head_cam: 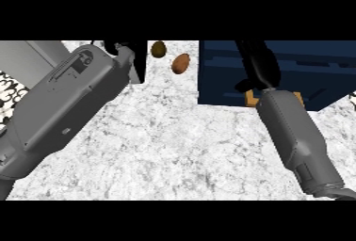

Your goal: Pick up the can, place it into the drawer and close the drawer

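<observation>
While the right robot hand (259, 61) reaches over the dark blue box-like drawer (313, 70) at the upper right, its black fingers lie against the dark interior, so whether they are curled or straight cannot be told, nor whether they hold anything. No can is identifiable; it may be hidden by this hand or already inside. A small tan block (252, 98) shows at the drawer's near edge. The left robot hand (132, 59) rests at the upper left, fingers unclear, beside two brown oval objects (180, 63) on the white speckled stone surface (173, 150).
</observation>
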You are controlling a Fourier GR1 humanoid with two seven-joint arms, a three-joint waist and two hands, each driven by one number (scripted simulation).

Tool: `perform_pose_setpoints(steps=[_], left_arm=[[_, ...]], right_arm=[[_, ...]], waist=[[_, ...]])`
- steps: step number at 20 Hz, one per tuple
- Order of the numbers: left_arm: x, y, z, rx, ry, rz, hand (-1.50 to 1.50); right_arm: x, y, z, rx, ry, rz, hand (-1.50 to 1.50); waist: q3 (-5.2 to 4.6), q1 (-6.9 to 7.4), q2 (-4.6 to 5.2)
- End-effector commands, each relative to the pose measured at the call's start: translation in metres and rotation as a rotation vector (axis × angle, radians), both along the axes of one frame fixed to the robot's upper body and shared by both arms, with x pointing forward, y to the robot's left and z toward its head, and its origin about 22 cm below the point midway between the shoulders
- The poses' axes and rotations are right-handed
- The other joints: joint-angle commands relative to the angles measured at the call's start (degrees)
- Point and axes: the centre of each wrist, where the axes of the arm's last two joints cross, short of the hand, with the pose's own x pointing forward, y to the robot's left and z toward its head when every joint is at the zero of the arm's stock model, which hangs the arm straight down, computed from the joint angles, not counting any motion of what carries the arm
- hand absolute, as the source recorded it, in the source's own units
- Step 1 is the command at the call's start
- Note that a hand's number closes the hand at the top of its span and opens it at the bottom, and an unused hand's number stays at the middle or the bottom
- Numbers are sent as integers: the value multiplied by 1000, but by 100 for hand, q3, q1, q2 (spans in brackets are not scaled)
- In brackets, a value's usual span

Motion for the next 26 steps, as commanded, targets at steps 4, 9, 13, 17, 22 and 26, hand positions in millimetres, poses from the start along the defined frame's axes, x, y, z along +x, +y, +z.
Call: perform_pose_setpoints(steps=[4, 9, 13, 17, 22, 26], left_arm=[[-7, 18, 7, 7, -18, 1, -150], [-14, 12, 14, 8, -16, -21, -150], [-25, -2, 4, -15, -18, -47, -150], [-20, 14, 22, 0, -13, -29, -150], [-26, 15, 19, 12, -15, -45, -150], [-25, 19, 9, 18, -16, -36, -150]], right_arm=[[10, 8, -9, 11, -27, -52, -150], [20, -6, 7, 18, -74, -91, -150], [33, -17, 41, 2, -107, -95, -150], [41, -13, 64, -1, -106, -114, -150], [44, -15, 71, 7, -80, -134, -150], [44, 21, 66, 191, 9, 23, -150]], waist=[[89, 71, 120], [95, 172, 163], [94, 256, 189], [92, 286, 188], [95, 374, 214], [105, 317, 224]])
